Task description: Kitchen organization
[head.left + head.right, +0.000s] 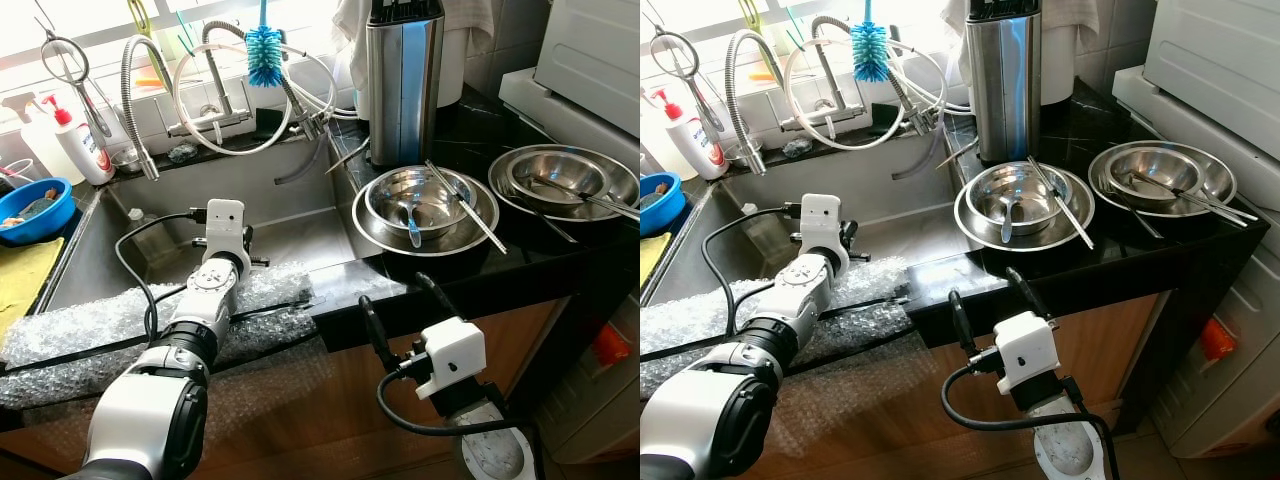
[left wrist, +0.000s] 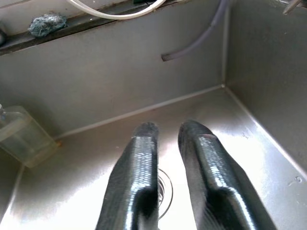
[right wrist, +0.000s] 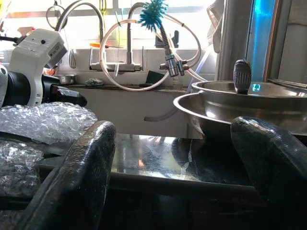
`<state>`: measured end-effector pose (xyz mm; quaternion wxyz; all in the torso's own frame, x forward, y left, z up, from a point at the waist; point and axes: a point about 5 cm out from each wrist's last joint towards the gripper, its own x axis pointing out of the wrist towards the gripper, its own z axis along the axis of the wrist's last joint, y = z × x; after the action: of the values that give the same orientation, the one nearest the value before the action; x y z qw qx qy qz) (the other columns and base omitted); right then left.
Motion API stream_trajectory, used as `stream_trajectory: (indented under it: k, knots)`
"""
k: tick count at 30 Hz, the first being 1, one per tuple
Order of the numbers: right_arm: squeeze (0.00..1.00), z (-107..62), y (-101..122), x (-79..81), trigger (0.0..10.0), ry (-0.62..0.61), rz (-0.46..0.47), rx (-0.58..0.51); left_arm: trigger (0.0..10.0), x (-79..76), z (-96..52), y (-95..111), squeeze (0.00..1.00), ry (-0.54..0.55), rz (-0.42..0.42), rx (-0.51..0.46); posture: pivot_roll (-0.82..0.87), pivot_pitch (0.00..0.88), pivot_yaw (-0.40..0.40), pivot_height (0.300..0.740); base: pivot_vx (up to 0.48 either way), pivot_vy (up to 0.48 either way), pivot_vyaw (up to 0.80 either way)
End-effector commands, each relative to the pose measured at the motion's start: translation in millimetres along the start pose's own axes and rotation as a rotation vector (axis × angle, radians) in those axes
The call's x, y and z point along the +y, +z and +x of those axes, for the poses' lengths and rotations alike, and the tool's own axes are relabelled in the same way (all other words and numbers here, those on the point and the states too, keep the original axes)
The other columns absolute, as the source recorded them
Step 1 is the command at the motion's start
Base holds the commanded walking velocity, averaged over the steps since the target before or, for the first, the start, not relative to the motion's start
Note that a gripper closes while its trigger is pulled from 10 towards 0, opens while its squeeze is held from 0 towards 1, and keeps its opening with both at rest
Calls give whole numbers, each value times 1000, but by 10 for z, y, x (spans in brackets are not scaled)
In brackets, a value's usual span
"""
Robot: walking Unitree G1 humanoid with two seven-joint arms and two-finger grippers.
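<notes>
Nearest my head camera, my left arm (image 1: 150,410) reaches forward over a sheet of bubble wrap (image 1: 120,335) draped along the front edge of the sink (image 1: 290,235), and my right arm rises below the counter front. My left gripper (image 2: 165,143) is held above the basin, its two black fingers (image 2: 136,167) nearly together with a narrow gap and holding nothing; the wrist view shows the drain (image 2: 164,189) beneath them, a clear plastic container (image 2: 21,136) against the basin wall to one side, and a grey hose end (image 2: 192,45) hanging down the back wall. My right gripper (image 1: 398,305) sits at the front lip of the black countertop (image 1: 520,255), fingers spread wide apart and empty; its wrist view looks level across the counter at the nested steel bowls (image 3: 240,103). On the counter, the nearer stack of steel bowls (image 1: 425,205) holds a spoon (image 1: 412,225) and a long utensil (image 1: 465,205) laid across the rim; a second stack of bowls (image 1: 565,180), also with utensils, lies beside it toward my right. Behind the first stack stands a tall steel canister (image 1: 403,85). Over the sink are the faucet (image 1: 215,85), looped hoses, and a blue bottle brush (image 1: 264,50). To my left I see a white soap bottle with a red pump (image 1: 80,145), a blue bowl (image 1: 35,210), and a yellow cloth (image 1: 22,275).
</notes>
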<state>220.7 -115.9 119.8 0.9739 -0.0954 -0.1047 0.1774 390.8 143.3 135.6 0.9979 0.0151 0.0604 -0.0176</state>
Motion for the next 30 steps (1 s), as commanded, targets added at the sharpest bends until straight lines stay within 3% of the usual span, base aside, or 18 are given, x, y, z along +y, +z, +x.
stream_trajectory:
  k: [1,3,4,7,8,15,20,25,30]
  knots:
    - [0,18,58,32,10000,5,1,-16,10000,28,-13,-98,1000,5,1,57,-157,0,192,740,0,0,0]
    - [0,24,53,31,10000,6,1,-14,10000,29,1,28,1000,5,-26,-26,-156,0,191,740,0,0,0]
    - [0,24,53,31,10000,7,1,-13,10000,24,5,104,0,-1,-30,-74,-156,0,190,740,0,0,0]
    - [0,29,54,30,10000,7,1,-14,10000,28,7,190,0,-4,-38,-127,-155,0,189,740,0,0,0]
    - [0,36,56,33,10000,9,1,-16,10000,77,2,342,0,2,-62,-214,-155,0,189,740,0,0,0]
    - [0,45,60,38,10000,14,1,-17,10000,328,-75,687,0,45,-81,-411,-147,0,190,740,0,0,0]
    - [0,54,58,36,10000,11,1,-18,10000,465,-162,728,0,71,-73,-467,-146,0,193,740,0,0,0]
    - [0,51,52,36,10000,7,2,-17,10000,706,-427,655,0,118,-61,-523,-139,0,194,740,0,0,0]
    - [0,46,46,48,10000,16,3,-17,10000,874,-668,479,0,156,-53,-505,-137,0,195,740,0,0,0]
